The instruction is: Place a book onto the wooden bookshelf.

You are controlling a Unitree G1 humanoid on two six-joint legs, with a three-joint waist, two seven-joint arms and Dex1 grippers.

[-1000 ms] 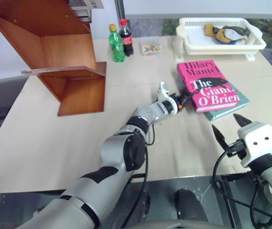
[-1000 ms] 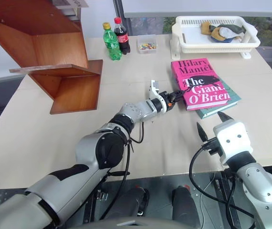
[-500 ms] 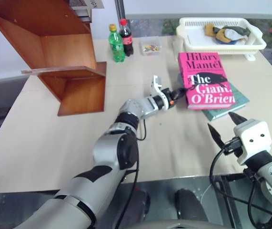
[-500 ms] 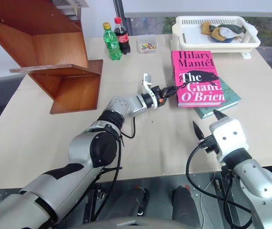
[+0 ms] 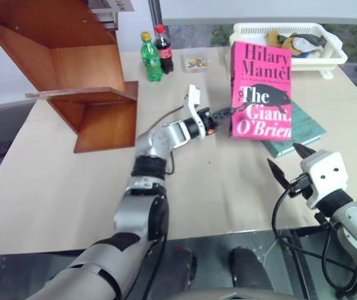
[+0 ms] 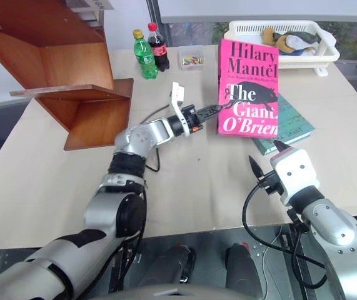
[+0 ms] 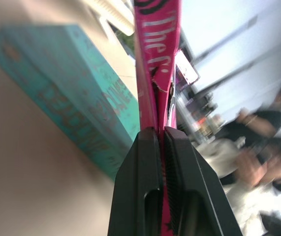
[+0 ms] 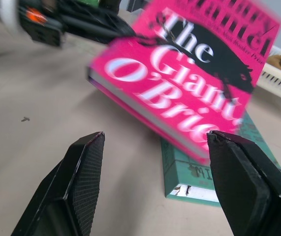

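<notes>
The bright pink book (image 5: pixel 261 87) hangs upright above the table, cover toward me, with its lower left edge pinched in my left gripper (image 5: pixel 231 111). In the left wrist view the black fingers (image 7: pixel 140 162) are shut on the book's (image 7: pixel 155 49) thin edge. The wooden bookshelf (image 5: pixel 84 75) stands at the far left of the table, apart from the book. My right gripper (image 5: pixel 284 159) hovers open near the table's front right, below the book (image 8: pixel 189 78), holding nothing.
A teal book (image 5: pixel 303 128) lies flat on the table under the raised one. At the back stand a green bottle (image 5: pixel 151 57), a cola bottle (image 5: pixel 164 49), a small clear box (image 5: pixel 198 63) and a white basket (image 5: pixel 287 44). A person (image 7: pixel 263 147) sits beyond the table.
My left gripper has closed on the pink book, lifted it off the teal book and rolled it up from flat to upright, moving left. The right gripper has hardly moved.
</notes>
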